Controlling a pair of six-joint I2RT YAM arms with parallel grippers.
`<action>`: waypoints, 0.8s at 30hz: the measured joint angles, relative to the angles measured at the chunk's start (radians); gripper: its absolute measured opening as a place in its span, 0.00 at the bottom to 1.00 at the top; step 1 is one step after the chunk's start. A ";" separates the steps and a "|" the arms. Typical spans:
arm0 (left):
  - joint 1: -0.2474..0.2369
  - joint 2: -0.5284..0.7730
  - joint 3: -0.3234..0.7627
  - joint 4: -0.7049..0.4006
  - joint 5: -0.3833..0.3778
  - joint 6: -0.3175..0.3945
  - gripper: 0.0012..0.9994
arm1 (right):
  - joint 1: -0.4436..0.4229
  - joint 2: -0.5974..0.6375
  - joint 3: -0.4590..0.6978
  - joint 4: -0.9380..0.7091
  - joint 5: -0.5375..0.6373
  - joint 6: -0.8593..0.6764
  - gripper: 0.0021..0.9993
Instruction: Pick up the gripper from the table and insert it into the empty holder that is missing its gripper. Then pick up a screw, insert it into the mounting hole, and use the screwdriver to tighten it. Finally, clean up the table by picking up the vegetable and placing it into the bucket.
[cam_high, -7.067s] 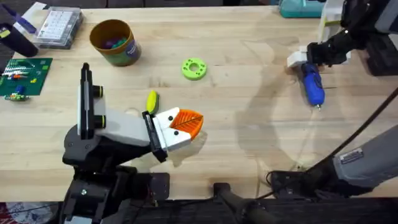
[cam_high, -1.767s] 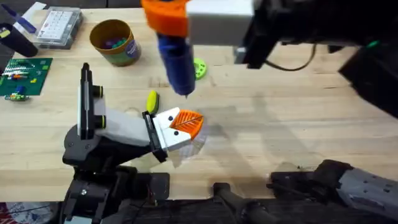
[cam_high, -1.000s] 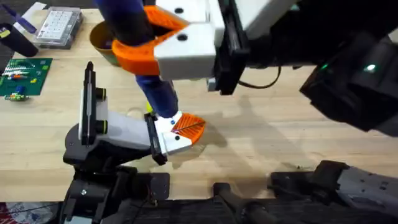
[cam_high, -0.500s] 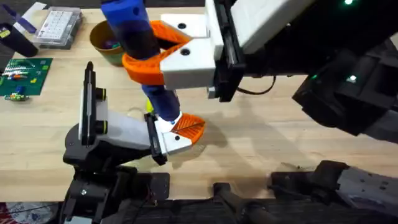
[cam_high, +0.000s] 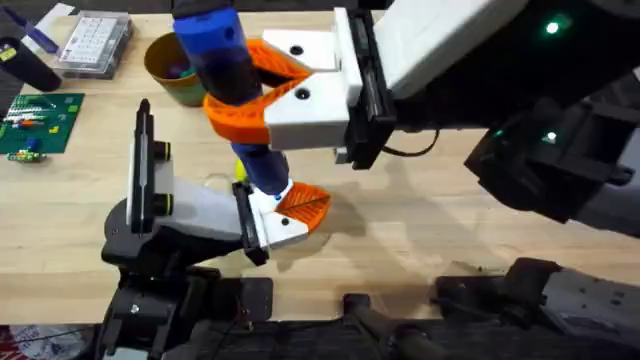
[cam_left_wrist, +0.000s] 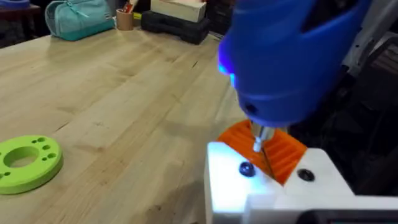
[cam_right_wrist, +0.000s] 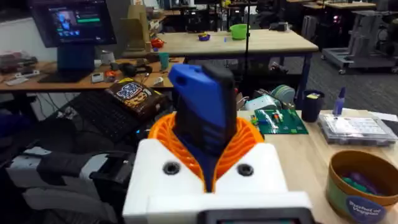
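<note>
So we've got the blue pen-shaped power screwdriver (cam_high: 232, 95) clamped in the right gripper (cam_high: 262, 90), orange ribbed pads (cam_high: 237, 115) squeezing its barrel about midway, tool nearly upright with the bit pointing down. Our guess is it's a stiff, smooth plastic body, not heavy but top-heavy above the pads, so a mid-barrel hold like this one looks right; any lower and the pads would crowd the bit.

In the left wrist view the thin metal bit (cam_left_wrist: 259, 139) hangs right over the white block of the left gripper (cam_left_wrist: 267, 180), just beside a small dark screw head (cam_left_wrist: 246, 168) in its face. We can't tell if the tip is seated in it or just off it. A second dark hole (cam_left_wrist: 305, 175) sits on the other side of the orange pad. The left gripper's fingers look closed together in the overhead view, holding nothing that we can see.

Around the tool: the small yellow oblong toy vegetable (cam_high: 240, 170) lies right behind the bit, mostly hidden by the barrel. The round yellow-orange bucket (cam_high: 170, 68) is further out past the screwdriver's top end. A flat lime-green ring (cam_left_wrist: 28, 163) lies well off to the side, out of the way. Main worry is the bit skating off the smooth white face.
</note>
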 joint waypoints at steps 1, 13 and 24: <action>0.000 0.000 0.000 0.000 0.000 0.000 0.01 | 0.000 0.000 0.000 0.000 0.000 0.000 0.03; 0.000 0.000 0.000 0.000 0.000 0.000 0.01 | 0.000 0.001 0.000 0.001 0.000 -0.015 0.03; 0.000 0.000 0.000 0.000 0.000 0.000 0.01 | 0.002 0.028 -0.002 0.005 0.001 -0.015 0.03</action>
